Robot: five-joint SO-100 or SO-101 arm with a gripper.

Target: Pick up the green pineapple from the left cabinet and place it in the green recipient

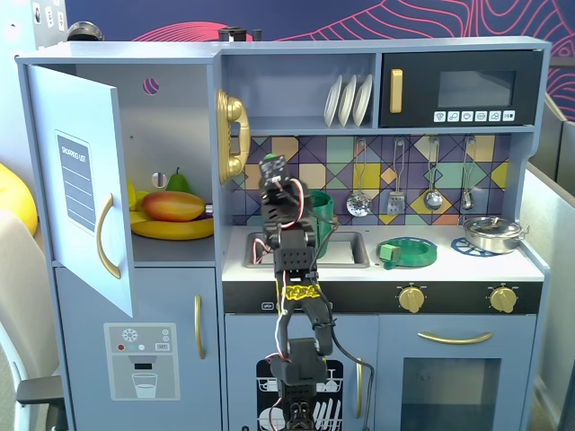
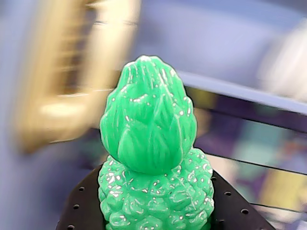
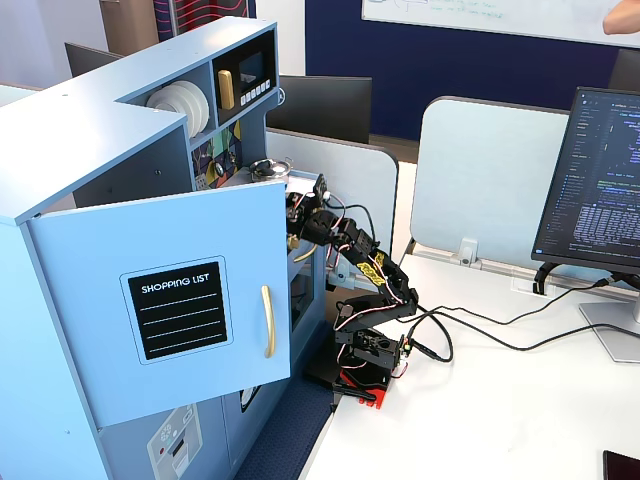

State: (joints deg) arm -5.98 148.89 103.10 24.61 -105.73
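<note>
One fixed view: straight-on, facing toy kitchen front, mid distance — left cabinet (image 1: pixel 135 153) with door swung open, arm (image 1: pixel 296 296) in centre.

Other fixed view: raised, off to kitchen's side, farther back — looks across open cabinet door (image 3: pixel 170 310) toward arm (image 3: pixel 365 300) on desk (image 3: pixel 500 400).

Both fixed views share cabinet door and arm.

Wrist view: very close behind green pineapple (image 2: pixel 151 158), background blurred.
</note>
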